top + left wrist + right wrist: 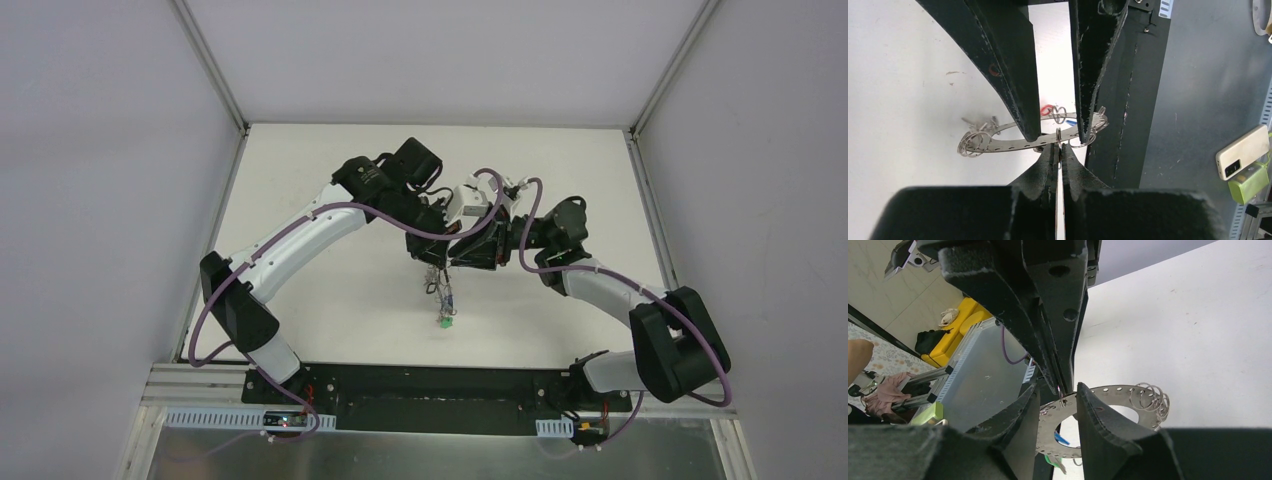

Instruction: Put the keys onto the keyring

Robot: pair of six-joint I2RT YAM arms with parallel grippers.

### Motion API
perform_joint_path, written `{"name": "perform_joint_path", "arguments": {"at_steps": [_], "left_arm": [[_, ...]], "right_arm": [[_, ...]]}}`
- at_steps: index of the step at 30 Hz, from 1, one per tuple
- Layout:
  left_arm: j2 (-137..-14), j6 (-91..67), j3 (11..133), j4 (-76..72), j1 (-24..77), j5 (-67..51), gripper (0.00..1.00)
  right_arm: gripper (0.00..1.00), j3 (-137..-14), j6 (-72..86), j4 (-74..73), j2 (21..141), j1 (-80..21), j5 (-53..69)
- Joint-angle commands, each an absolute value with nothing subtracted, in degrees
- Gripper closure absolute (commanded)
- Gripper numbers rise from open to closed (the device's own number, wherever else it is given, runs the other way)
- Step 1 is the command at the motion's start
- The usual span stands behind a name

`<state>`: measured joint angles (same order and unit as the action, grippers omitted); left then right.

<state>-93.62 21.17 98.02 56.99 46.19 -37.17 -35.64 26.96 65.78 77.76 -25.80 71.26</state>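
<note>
Keyring (pixel 1003 145): a flat grey metal band pierced with holes, up clear of the white tabletop (pixel 330 320) and lying roughly level in the left wrist view.

Left hand (pixel 1059 152): fingers pressed together, pinching a small wire ring (pixel 1059 136) that sits at the keyring's band.

Right hand (pixel 1058 390): fingers stand apart, one on either side of that same stretch of the keyring. Whether they press on the band cannot be told.

Keys (pixel 441 298): a cluster hangs below the keyring, with a green tag (pixel 443 322) lowest.

A bunch of split rings (pixel 1150 397) sits at the keyring's rim, further along the band from the pinch. A red tag (pixel 1046 110) shows just beyond the keyring, and a blue tag (pixel 1060 438) shows within the keyring's opening
</note>
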Motion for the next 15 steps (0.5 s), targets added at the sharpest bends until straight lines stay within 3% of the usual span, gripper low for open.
{"name": "perform_joint_path", "arguments": {"at_steps": [1, 6, 15], "left_arm": [[-93.25, 19.60, 100.19, 55.38, 46.67, -40.54, 1.00], [-93.34, 19.43, 99.94, 55.24, 46.67, -41.08, 1.00], [-93.32, 19.16, 99.69, 54.64, 46.67, -41.10, 1.00]], "right_arm": [[0.65, -35.33, 25.25, 68.14, 77.79, -26.21, 71.02], [0.75, -35.58, 24.66, 67.46, 78.21, -26.40, 71.38], [0.83, -35.65, 21.53, 64.18, 78.02, -26.65, 72.68]]}}
